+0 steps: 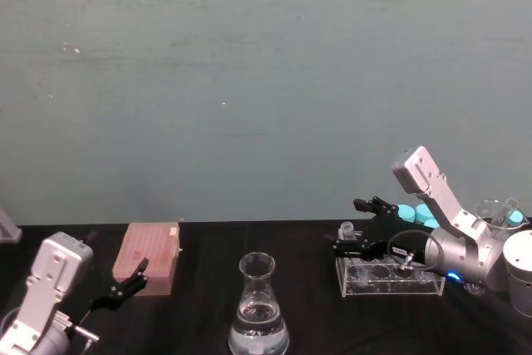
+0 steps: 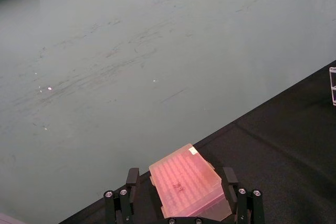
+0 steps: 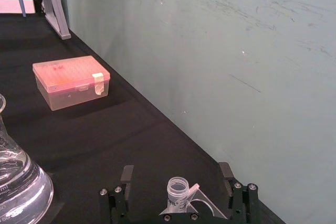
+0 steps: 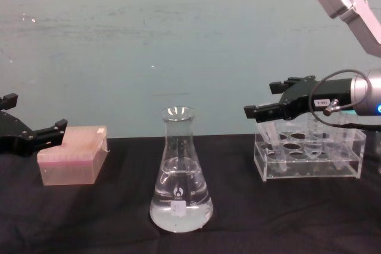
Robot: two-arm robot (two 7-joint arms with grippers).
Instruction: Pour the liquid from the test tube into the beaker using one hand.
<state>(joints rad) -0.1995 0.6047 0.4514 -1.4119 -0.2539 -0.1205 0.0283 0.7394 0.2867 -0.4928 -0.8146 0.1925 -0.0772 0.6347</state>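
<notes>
The test tube [image 1: 347, 230] stands upright in the left end of a clear rack [image 1: 391, 280], its whitish rim open [image 3: 178, 186]. My right gripper [image 1: 353, 226] is open at the tube's level, one finger on each side, neither touching it [image 3: 176, 173]; from the chest it hangs over the rack's left end [image 4: 262, 99]. I cannot make out any liquid in the tube. The beaker [image 1: 258, 305] stands at the table's front centre with clear liquid in its base [image 4: 180, 206]. My left gripper [image 1: 129, 282] rests open beside a pink box.
A pink tip box [image 1: 150, 257] lies at the left, just ahead of the left gripper [image 2: 180, 174]. Teal-capped tubes [image 1: 416, 214] stand in the rack at the right, and a second glass vessel stands to its right. A teal wall closes off the back of the black table.
</notes>
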